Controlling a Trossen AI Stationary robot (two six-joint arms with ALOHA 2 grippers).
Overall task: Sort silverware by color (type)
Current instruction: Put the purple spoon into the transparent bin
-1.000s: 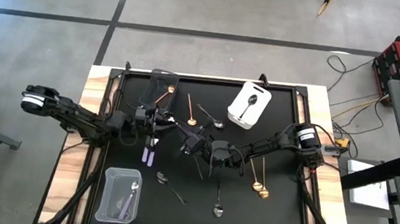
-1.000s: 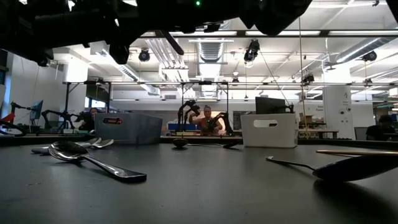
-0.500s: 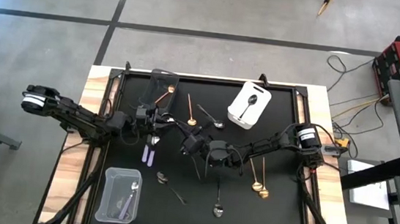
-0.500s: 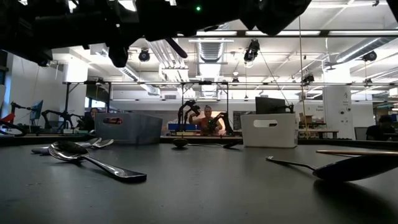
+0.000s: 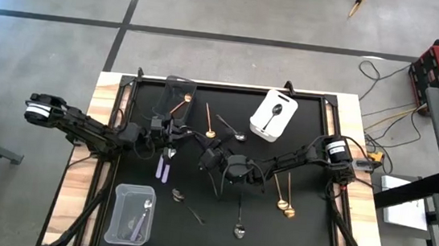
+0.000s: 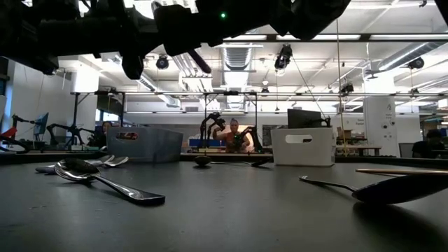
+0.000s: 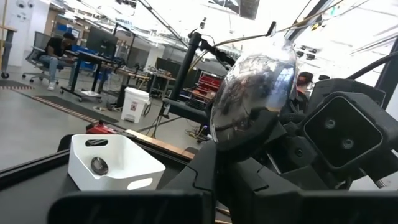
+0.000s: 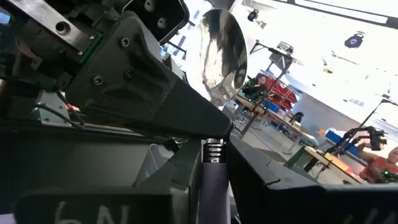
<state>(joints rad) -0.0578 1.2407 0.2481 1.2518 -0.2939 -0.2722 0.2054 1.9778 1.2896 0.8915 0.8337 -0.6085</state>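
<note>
While both arms meet mid-table | left gripper (image 5: 171, 137) clamped on lilac-handled spoon (image 7: 252, 96), bowl up | right gripper (image 5: 210, 156) also pinching it | other spoons (image 5: 282, 195) scattered on mat.

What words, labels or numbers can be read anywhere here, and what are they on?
"N": a white mark, partly cut off, on the dark part nearest the right wrist camera; the characters beside it are unreadable.
Red label on the grey bin: too small to read.
Nothing else is legible.
</note>
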